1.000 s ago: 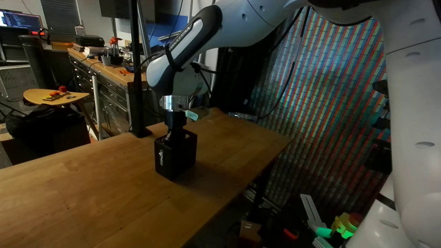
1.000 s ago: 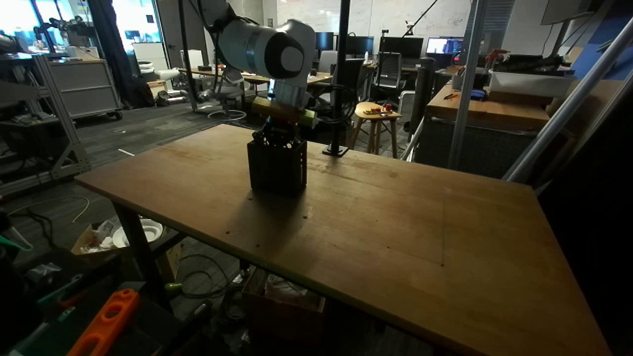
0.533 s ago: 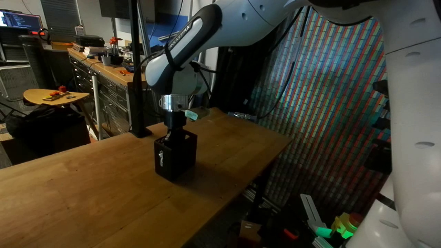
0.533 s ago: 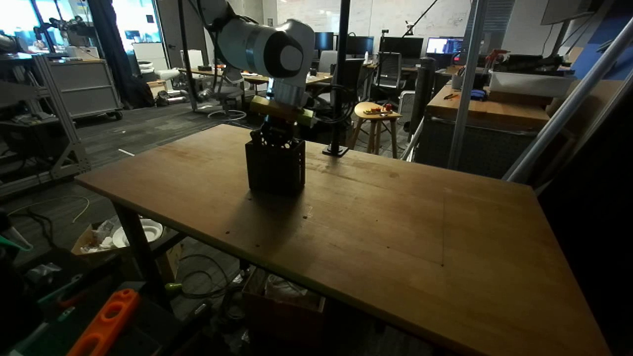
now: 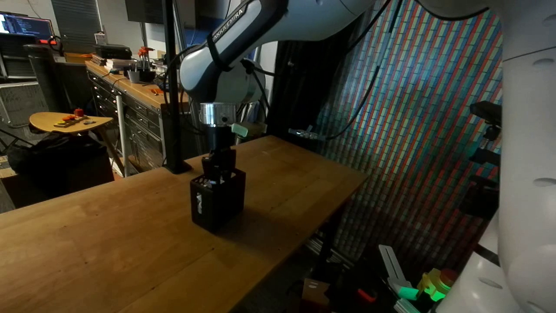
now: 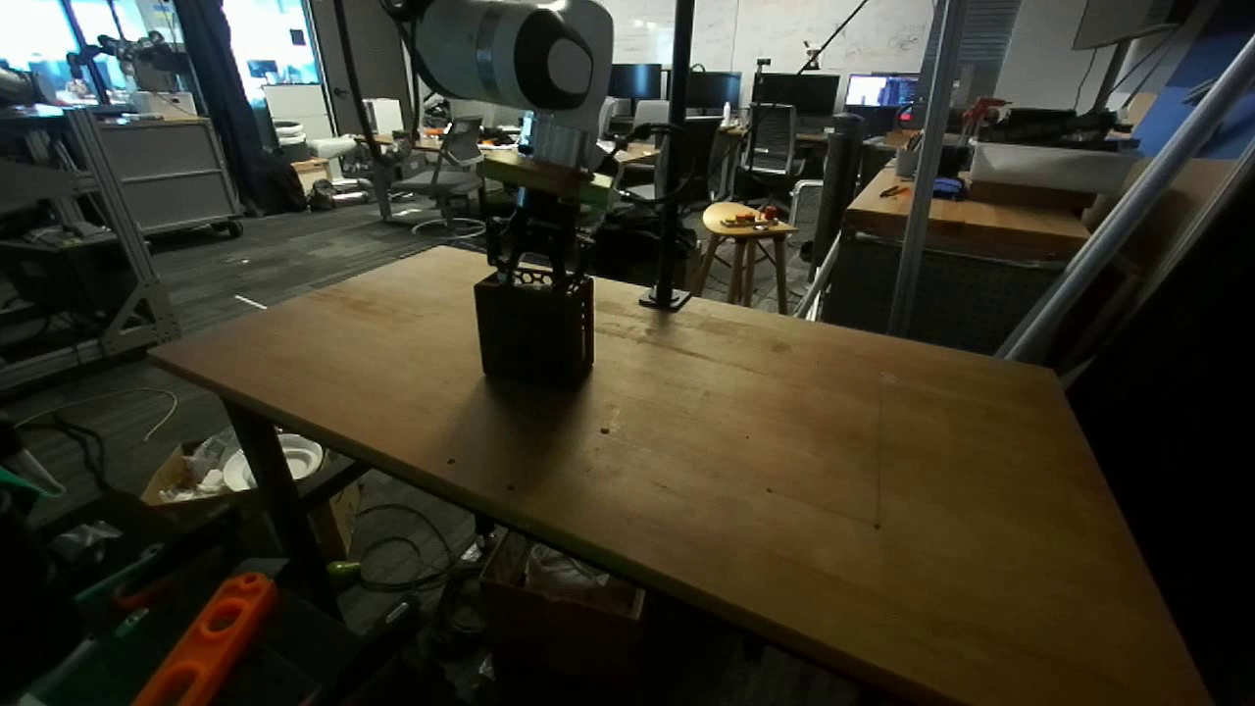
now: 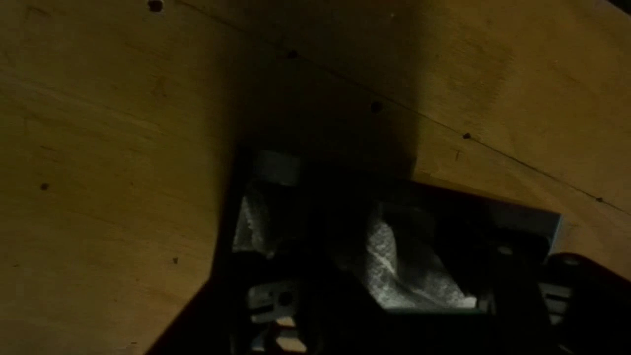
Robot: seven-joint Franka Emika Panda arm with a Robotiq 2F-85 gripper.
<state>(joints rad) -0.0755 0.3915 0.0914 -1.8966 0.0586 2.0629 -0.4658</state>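
A black open-topped box (image 5: 217, 204) with a pale mark on its side stands upright on the wooden table (image 5: 130, 243). It also shows in an exterior view (image 6: 534, 333), and its rim shows in the wrist view (image 7: 525, 217). My gripper (image 5: 217, 177) points down over the box, with its fingertips at or just inside the open top. In an exterior view the two fingers (image 6: 534, 279) stand apart. In the wrist view the dark jaws (image 7: 409, 261) are spread, with crumpled whitish material (image 7: 394, 271) inside the box between them. I see nothing held. Deep shadow hides the fingertips.
A black upright pole (image 5: 172, 130) is fixed at the table edge near the box; it also shows in an exterior view (image 6: 673, 196). Beyond the table stand a wooden stool (image 6: 740, 218) and a workbench with drawers (image 5: 139, 117). Cables hang along the arm.
My gripper has risen from deep in the box to near its rim. The box has shifted slightly left in both exterior views.
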